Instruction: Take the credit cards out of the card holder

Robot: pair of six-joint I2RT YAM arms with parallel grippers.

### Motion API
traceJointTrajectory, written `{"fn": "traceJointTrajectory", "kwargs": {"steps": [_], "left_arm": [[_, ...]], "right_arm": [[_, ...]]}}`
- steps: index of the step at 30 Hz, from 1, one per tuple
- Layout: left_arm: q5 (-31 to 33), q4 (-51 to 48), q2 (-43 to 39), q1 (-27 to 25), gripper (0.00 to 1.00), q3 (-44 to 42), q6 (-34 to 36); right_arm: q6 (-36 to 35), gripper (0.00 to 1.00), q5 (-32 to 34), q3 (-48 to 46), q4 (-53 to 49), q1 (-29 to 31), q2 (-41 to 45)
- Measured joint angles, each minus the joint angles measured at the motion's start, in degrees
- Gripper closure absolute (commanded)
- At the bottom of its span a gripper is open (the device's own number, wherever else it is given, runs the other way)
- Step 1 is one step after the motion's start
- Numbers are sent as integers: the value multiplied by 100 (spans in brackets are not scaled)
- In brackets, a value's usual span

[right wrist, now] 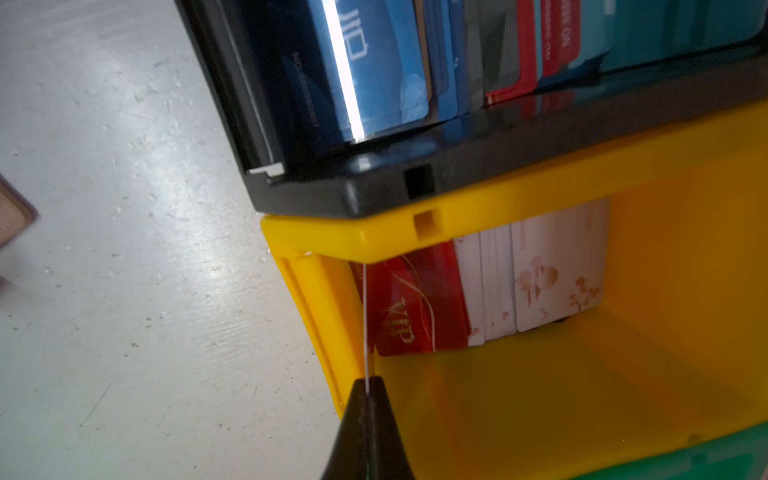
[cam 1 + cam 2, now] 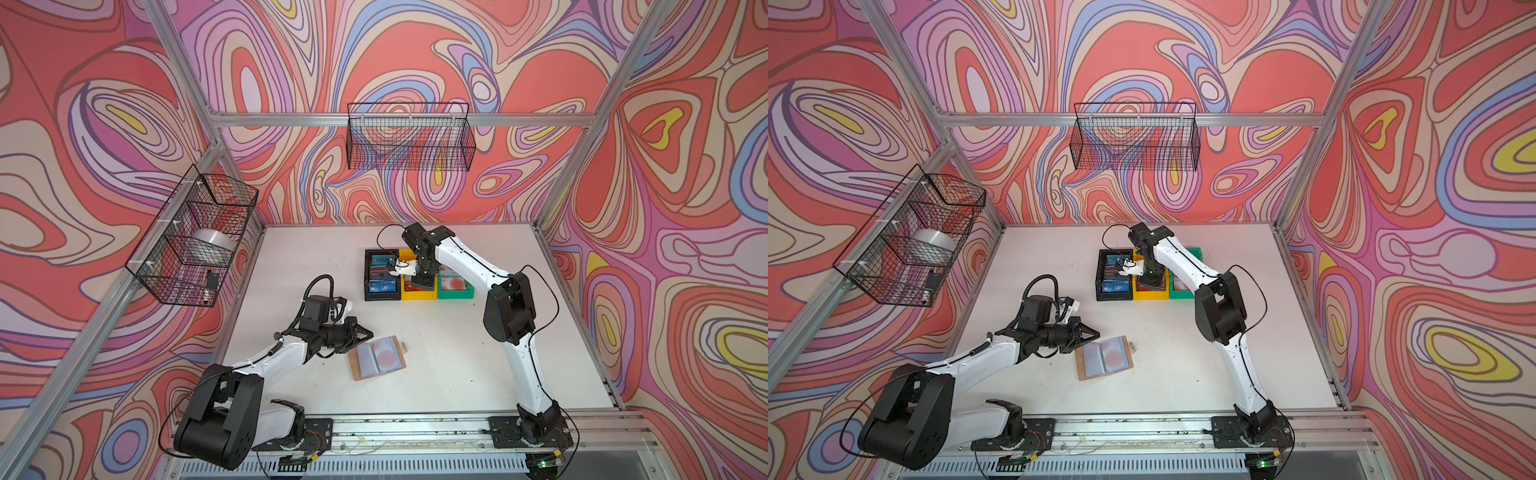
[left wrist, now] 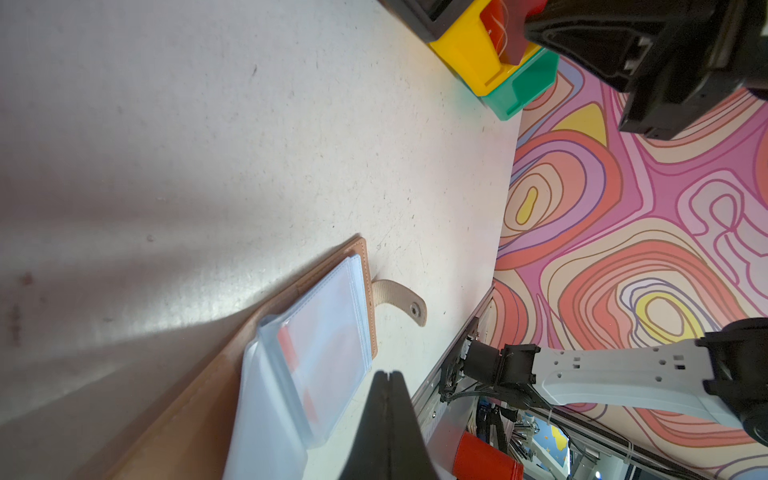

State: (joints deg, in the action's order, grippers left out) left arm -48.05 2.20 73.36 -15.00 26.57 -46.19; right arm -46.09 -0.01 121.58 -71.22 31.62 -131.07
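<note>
The holder [image 2: 376, 358] lies open on the table [image 2: 457, 374], just beside the left gripper [image 2: 368, 332], whose jaws are closed and empty. At least one red-disc card [image 2: 386, 356] sits in a sleeve, not yet removed. The right gripper [image 1: 368, 384] is clamped on a red card [image 3: 516, 41] over the yellow bin [image 2: 417, 296], which already holds cards. Extraction appears nearly complete.

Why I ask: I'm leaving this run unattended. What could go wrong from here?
1. The right gripper pinches a card edge-on right by the yellow bin's front wall; released there, it might catch the rim or fall outside.
2. The card holder lies open and unheld, with the shut left gripper empty; pulling out the red-disc card still in its sleeve could drag or lift the holder.
</note>
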Motion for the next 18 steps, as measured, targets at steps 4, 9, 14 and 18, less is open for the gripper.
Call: {"fn": "traceJointTrajectory", "kwargs": {"steps": [4, 9, 14, 18], "left_arm": [[-4, 52, 17, 0, 99, -9, -11], [-7, 87, 17, 0, 99, -44, -11], [-4, 105, 17, 0, 99, -116, -17], [-4, 111, 17, 0, 99, -140, -35]], "right_arm": [[-22, 100, 26, -46, 90, 15, 0], [-37, 100, 109, -153, 297, 22, 0], [-37, 100, 131, -155, 369, 24, 0], [-33, 97, 190, -162, 461, 24, 0]]}}
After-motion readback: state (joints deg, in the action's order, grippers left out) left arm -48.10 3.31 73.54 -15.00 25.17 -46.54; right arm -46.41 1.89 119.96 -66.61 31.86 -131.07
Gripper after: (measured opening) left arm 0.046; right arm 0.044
